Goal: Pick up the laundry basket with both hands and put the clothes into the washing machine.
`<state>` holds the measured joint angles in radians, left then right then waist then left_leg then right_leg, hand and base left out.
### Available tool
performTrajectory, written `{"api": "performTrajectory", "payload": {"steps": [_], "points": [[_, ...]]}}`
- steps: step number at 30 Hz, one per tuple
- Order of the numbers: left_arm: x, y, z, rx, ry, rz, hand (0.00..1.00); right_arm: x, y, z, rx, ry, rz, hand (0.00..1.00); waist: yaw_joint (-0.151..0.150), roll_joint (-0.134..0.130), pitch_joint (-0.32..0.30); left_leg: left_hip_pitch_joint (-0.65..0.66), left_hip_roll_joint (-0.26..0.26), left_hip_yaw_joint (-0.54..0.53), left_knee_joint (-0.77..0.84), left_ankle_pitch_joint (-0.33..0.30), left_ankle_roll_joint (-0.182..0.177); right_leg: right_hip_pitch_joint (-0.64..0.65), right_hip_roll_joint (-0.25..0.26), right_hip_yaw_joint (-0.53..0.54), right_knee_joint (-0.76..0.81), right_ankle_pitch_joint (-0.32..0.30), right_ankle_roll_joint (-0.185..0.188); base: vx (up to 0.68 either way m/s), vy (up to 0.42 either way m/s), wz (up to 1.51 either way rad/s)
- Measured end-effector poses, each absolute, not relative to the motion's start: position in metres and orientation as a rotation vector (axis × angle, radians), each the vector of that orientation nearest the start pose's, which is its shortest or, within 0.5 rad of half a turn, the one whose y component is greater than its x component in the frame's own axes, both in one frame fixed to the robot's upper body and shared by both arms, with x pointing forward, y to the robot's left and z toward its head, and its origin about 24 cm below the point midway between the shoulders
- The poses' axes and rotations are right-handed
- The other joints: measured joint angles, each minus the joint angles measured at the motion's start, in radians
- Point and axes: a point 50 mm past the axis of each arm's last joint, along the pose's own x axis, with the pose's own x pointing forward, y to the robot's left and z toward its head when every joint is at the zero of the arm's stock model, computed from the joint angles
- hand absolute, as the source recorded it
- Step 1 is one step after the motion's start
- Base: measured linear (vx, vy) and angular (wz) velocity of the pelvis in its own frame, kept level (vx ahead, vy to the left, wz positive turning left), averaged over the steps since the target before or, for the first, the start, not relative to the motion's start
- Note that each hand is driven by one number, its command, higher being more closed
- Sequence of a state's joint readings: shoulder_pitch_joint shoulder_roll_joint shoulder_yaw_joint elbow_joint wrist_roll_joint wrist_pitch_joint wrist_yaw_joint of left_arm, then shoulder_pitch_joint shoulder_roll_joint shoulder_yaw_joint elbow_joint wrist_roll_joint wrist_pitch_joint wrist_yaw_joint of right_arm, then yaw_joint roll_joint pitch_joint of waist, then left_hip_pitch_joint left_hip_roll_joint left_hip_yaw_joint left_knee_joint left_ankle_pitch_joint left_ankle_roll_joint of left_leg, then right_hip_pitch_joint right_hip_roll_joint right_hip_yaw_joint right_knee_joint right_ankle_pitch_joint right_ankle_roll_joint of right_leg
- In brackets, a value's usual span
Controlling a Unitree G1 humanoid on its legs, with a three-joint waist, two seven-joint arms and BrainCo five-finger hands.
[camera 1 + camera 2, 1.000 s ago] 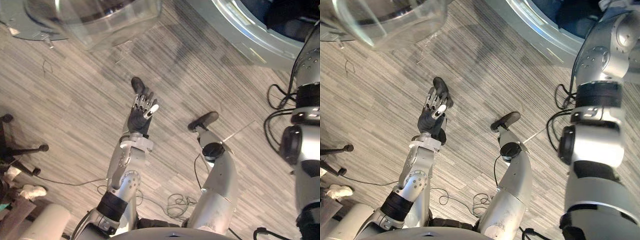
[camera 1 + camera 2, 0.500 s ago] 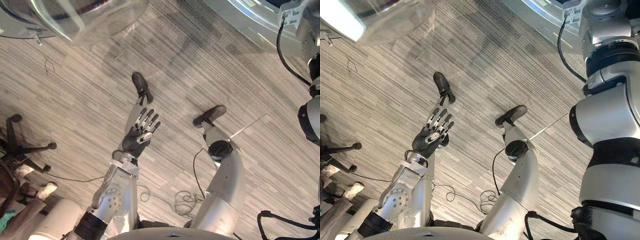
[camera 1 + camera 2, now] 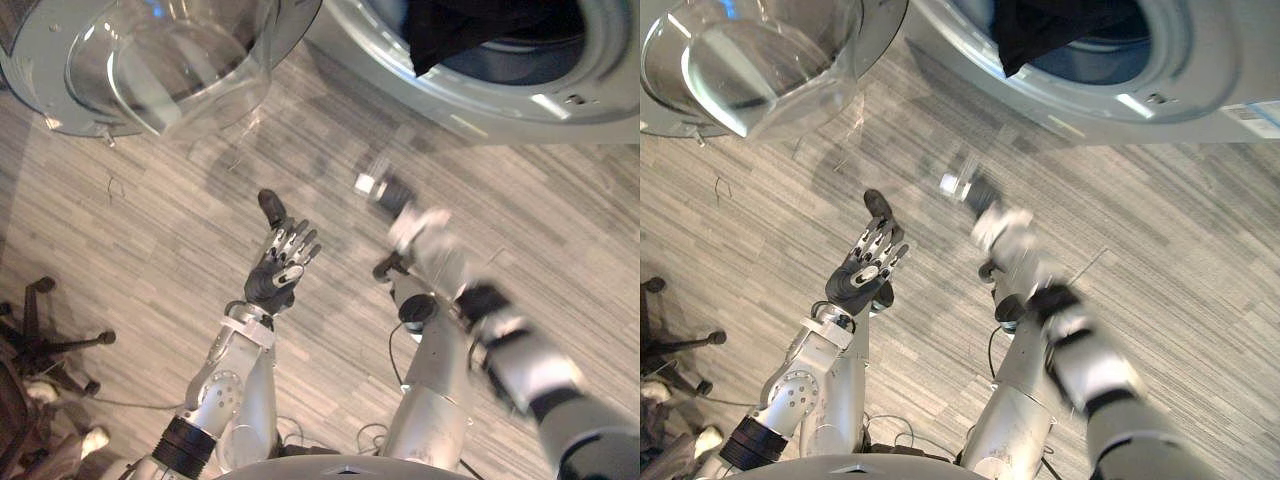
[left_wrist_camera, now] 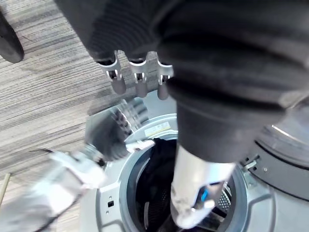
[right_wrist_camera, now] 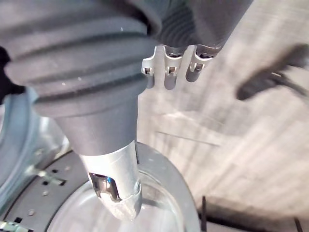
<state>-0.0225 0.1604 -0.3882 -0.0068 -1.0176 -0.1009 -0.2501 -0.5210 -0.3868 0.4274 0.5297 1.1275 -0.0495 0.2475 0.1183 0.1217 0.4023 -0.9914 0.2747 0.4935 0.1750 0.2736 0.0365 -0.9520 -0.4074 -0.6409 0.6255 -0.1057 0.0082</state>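
One dark garment (image 3: 450,30) sits in the mouth of the washing machine (image 3: 480,112), with a corner drooping onto the inner rim of the drum opening. I log it at the far edge of my head view.

Right hand (image 3: 375,187): arm stretched forward and up, the hand just short of the machine's grey front ring and below the garment. In its own wrist view the fingers (image 5: 169,72) run straight and the thumb points out. I read it as spread and holding nothing.

Left hand (image 3: 280,270): forearm raised from the lower left, palm turned up, fingers fanned apart and thumb out, nothing in it. It hangs over the striped grey floor (image 3: 150,220), well apart from the machine.

Round glass door (image 3: 170,70): swung wide to my left, with its bowl and grey frame taking the upper left corner. It is beyond the left hand and does not touch it.

Room: bare floor lies between the two hands and from the left hand up to the door. A black chair base (image 3: 50,340) stands at the left edge, well apart from the left arm.
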Motion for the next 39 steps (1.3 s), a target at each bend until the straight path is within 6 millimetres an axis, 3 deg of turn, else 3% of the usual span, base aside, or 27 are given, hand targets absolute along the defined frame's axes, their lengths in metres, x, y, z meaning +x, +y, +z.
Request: {"api": "performTrajectory", "payload": {"steps": [1,2,3,6,10,12,14,15,16,17,18,19,20,21,22,23,24,26,27,28,32,36,37,39], "points": [[0.239,0.086,0.051,-0.868,0.001,-0.539,0.0,0.323,-0.134,0.046,0.599,0.156,0.447,0.0,-0.008,0.0,0.0,0.009,0.004,-0.001,0.013,-0.008,0.005,0.015,0.003,0.0,-0.004,0.003,-0.001,-0.01,-0.061,-0.13],[0.241,0.093,0.046,-0.838,0.007,-0.505,0.0,0.293,-0.131,0.01,0.661,0.247,0.409,0.0,-0.027,-0.01,0.001,0.042,0.018,0.0,0.051,-0.039,0.006,0.063,0.011,0.004,-0.016,0.01,0.005,-0.03,-0.058,-0.15],[0.242,0.096,0.044,-0.819,0.009,-0.494,0.0,0.282,-0.131,-0.002,0.688,0.271,0.388,0.0,-0.035,-0.017,0.001,0.06,0.022,0.0,0.067,-0.053,0.003,0.083,0.012,0.008,-0.019,0.011,0.006,-0.03,-0.059,-0.24],[0.247,0.125,0.045,-0.668,-0.047,-0.393,0.0,0.236,-0.134,-0.046,0.708,0.369,0.26,0.0,-0.063,-0.088,-0.032,0.194,0.049,0.029,0.13,-0.124,-0.029,0.206,0.037,0.057,-0.062,-0.001,0.018,-0.05,-0.066,-0.41],[0.25,0.154,0.031,-0.492,-0.047,-0.208,0.0,0.205,-0.147,-0.068,0.552,0.43,0.156,0.0,-0.08,-0.122,-0.048,0.355,0.093,0.03,0.255,-0.24,-0.046,0.396,0.084,0.1,-0.141,0.014,0.018,0.03,-0.014,-0.64],[0.249,0.169,0.014,-0.404,0.008,-0.107,0.0,0.193,-0.152,-0.08,0.493,0.476,0.095,0.0,-0.093,-0.129,-0.064,0.431,0.104,0.035,0.284,-0.29,-0.058,0.473,0.108,0.128,-0.198,0.031,0.005,0.04,0.065,-0.66],[0.242,0.19,-0.02,-0.346,0.153,0.012,0.0,0.182,-0.155,-0.094,0.426,0.551,0.059,0.0,-0.115,-0.139,-0.086,0.515,0.098,0.035,0.289,-0.344,-0.068,0.552,0.145,0.18,-0.28,0.037,-0.02,0.03,0.092,-0.6],[0.238,0.195,-0.031,-0.332,0.201,0.041,0.0,0.181,-0.156,-0.097,0.42,0.564,0.053,0.0,-0.119,-0.138,-0.094,0.537,0.096,0.032,0.276,-0.346,-0.069,0.57,0.165,0.195,-0.279,0.029,-0.036,0.0,0.041,-0.57],[0.227,0.205,-0.05,-0.31,0.285,0.107,0.0,0.183,-0.154,-0.098,0.393,0.575,0.061,0.0,-0.123,-0.14,-0.098,0.582,0.102,0.046,0.277,-0.355,-0.056,0.563,0.156,0.237,-0.114,-0.003,-0.065,0.0,-0.015,-0.37],[0.213,0.218,-0.065,-0.273,0.362,0.186,0.0,0.183,-0.154,-0.104,0.365,0.608,0.039,0.0,-0.136,-0.155,-0.108,0.632,0.097,0.064,0.278,-0.361,-0.049,0.576,0.138,0.254,0.075,-0.027,-0.057,0.02,-0.047,-0.25],[0.205,0.224,-0.071,-0.264,0.391,0.224,0.0,0.18,-0.153,-0.11,0.358,0.639,0.029,0.0,-0.135,-0.158,-0.12,0.651,0.093,0.068,0.279,-0.364,-0.051,0.591,0.132,0.254,0.141,-0.034,-0.056,0.06,-0.115,-0.11],[0.194,0.234,-0.078,-0.263,0.424,0.318,0.0,0.174,-0.153,-0.119,0.34,0.696,-0.024,0.0,-0.128,-0.182,-0.154,0.671,0.073,0.052,0.278,-0.372,-0.074,0.619,0.147,0.243,0.123,-0.02,-0.04,0.05,-0.051,-0.25],[0.183,0.236,-0.087,-0.281,0.465,0.385,0.0,0.17,-0.157,-0.124,0.331,0.718,-0.072,0.0,-0.119,-0.161,-0.172,0.673,0.052,0.001,0.249,-0.365,-0.081,0.658,0.184,0.25,0.031,-0.009,-0.018,0.0,-0.019,-0.69],[0.158,0.236,-0.105,-0.308,0.553,0.482,0.0,0.16,-0.167,-0.133,0.316,0.776,-0.156,0.0,-0.102,-0.152,-0.204,0.716,0.04,0.001,0.161,-0.314,-0.043,0.732,0.197,0.248,0.017,-0.064,-0.007,-0.01,0.021,-0.58],[0.154,0.237,-0.108,-0.309,0.573,0.509,0.0,0.156,-0.169,-0.135,0.305,0.794,-0.178,0.0,-0.112,-0.159,-0.211,0.73,0.022,0.011,0.149,-0.301,-0.044,0.756,0.179,0.247,0.053,-0.086,-0.003,0.03,-0.043,-0.44],[0.144,0.237,-0.116,-0.313,0.621,0.544,0.0,0.145,-0.172,-0.142,0.299,0.846,-0.219,0.0,-0.112,-0.185,-0.237,0.743,-0.004,0.031,0.147,-0.293,-0.041,0.826,0.172,0.27,-0.036,-0.126,0.045,0.12,-0.103,-0.26],[0.141,0.236,-0.119,-0.322,0.645,0.567,0.0,0.143,-0.174,-0.144,0.28,0.871,-0.232,0.0,-0.095,-0.196,-0.248,0.751,-0.001,0.051,0.154,-0.292,-0.043,0.852,0.192,0.286,-0.113,-0.143,0.058,0.08,-0.09,-0.49],[0.132,0.225,-0.129,-0.353,0.705,0.595,0.0,0.136,-0.179,-0.147,0.243,0.901,-0.256,0.0,-0.079,-0.167,-0.272,0.751,0.027,0.102,0.153,-0.285,-0.048,0.889,0.24,0.33,-0.288,-0.136,0.067,-0.03,-0.078,-1.0],[0.127,0.214,-0.134,-0.378,0.741,0.607,0.0,0.138,-0.184,-0.147,0.205,0.914,-0.263,0.0,-0.076,-0.132,-0.281,0.751,0.057,0.131,0.15,-0.274,-0.049,0.903,0.273,0.356,-0.368,-0.093,0.093,-0.1,-0.071,-1.02],[0.128,0.208,-0.135,-0.393,0.744,0.605,0.0,0.139,-0.187,-0.146,0.177,0.912,-0.262,0.0,-0.078,-0.116,-0.289,0.753,0.066,0.139,0.139,-0.252,-0.049,0.915,0.294,0.368,-0.42,-0.057,0.094,-0.09,-0.052,-0.66],[0.131,0.196,-0.136,-0.397,0.753,0.565,0.0,0.131,-0.191,-0.149,0.126,0.941,-0.26,0.0,-0.074,-0.089,-0.308,0.786,0.089,0.106,0.057,-0.183,-0.076,1.007,0.379,0.378,-0.634,0.064,0.066,-0.14,-0.103,-0.17],[0.124,0.189,-0.14,-0.407,0.786,0.553,0.0,0.127,-0.197,-0.151,0.047,0.976,-0.231,0.0,-0.059,-0.063,-0.303,0.788,0.104,0.093,0.049,-0.158,-0.075,1.004,0.399,0.383,-0.646,0.074,0.049,-0.15,-0.044,-0.08],[0.116,0.185,-0.145,-0.401,0.828,0.547,0.0,0.124,-0.202,-0.152,0.02,0.986,-0.23,0.0,-0.056,-0.052,-0.308,0.788,0.095,0.08,0.051,-0.158,-0.074,0.997,0.392,0.382,-0.634,0.074,0.048,-0.1,0.06,-0.03],[0.109,0.181,-0.149,-0.402,0.868,0.543,0.0,0.114,-0.209,-0.155,0.006,1.029,-0.248,0.0,-0.053,-0.057,-0.304,0.78,0.067,0.031,0.093,-0.191,-0.061,0.989,0.357,0.376,-0.616,0.076,0.047,-0.04,0.113,-0.07]]}}
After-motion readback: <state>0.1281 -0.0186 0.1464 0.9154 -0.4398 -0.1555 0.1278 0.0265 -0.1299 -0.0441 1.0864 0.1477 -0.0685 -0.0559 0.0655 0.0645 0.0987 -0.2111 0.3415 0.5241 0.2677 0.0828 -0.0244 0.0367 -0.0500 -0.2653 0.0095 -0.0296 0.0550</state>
